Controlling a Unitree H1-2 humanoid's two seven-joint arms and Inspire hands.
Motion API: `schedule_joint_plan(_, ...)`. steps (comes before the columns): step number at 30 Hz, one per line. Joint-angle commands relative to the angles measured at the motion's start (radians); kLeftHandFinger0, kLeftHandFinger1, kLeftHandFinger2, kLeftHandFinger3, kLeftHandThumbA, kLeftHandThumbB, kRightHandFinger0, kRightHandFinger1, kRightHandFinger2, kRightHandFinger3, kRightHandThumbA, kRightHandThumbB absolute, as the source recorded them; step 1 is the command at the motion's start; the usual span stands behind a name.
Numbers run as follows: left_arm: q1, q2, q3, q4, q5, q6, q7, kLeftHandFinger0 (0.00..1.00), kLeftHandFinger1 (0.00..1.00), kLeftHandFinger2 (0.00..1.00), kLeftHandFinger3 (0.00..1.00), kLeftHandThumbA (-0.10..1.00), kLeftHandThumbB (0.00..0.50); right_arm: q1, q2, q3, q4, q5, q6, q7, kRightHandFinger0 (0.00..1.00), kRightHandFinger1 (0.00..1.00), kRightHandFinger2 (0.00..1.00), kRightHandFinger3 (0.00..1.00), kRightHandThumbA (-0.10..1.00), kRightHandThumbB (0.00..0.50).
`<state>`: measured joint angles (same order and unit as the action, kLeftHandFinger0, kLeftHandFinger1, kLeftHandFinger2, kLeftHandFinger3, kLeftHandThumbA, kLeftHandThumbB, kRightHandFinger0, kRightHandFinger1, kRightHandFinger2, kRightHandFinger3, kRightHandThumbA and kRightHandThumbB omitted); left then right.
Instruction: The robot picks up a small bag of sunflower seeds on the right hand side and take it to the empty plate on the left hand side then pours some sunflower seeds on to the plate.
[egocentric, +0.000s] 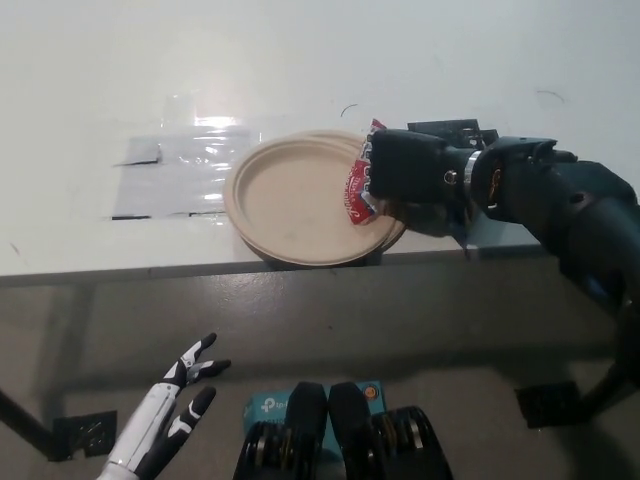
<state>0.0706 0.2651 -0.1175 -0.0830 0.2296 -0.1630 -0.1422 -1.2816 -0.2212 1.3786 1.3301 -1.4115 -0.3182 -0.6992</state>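
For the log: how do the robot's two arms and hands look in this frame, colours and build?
The left hand is white with black fingers and a slim white forearm. The right hand is bulky and matte black, joined by a silvery wrist ring with an orange mark to a thick dark teal-black forearm. No loose cables show on either arm.

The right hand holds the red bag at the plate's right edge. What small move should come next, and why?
Probably carry the bag a little further left, toward the plate's middle, before tipping it. The right hand grips the bag over the right rim of the plate, and no seeds are visible on the plate, so pouring here might spill onto the table. The left hand rests open, low, in front of the table.
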Motion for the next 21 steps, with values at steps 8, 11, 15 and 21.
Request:
schedule_joint_plan(8,-0.003,0.014,-0.01,-0.049,0.014,-0.025,-0.009,1.0,0.86,0.83,1.0,1.0,0.206,0.049,0.067,0.023,-0.006,-0.026,0.001,-0.014,0.0,0.0,0.16,0.14,0.0,0.427)
schedule_joint_plan(11,-0.005,0.014,-0.006,-0.047,0.011,-0.023,-0.006,1.0,0.87,0.83,1.0,1.0,0.228,0.015,0.037,-0.028,0.011,0.018,0.022,-0.029,0.0,0.0,0.16,0.32,-0.02,0.437)
schedule_joint_plan(15,-0.004,0.026,-0.004,-0.049,0.012,-0.028,-0.011,1.0,0.87,0.84,1.0,1.0,0.211,0.003,0.066,0.025,-0.06,-0.042,-0.018,-0.049,0.0,0.0,0.13,0.11,-0.06,0.406)
schedule_joint_plan(21,0.02,0.017,-0.001,-0.045,0.01,-0.052,0.003,1.0,0.84,0.82,1.0,1.0,0.222,0.011,0.073,0.027,-0.088,-0.037,-0.02,-0.007,0.0,0.0,0.17,0.05,-0.1,0.374)
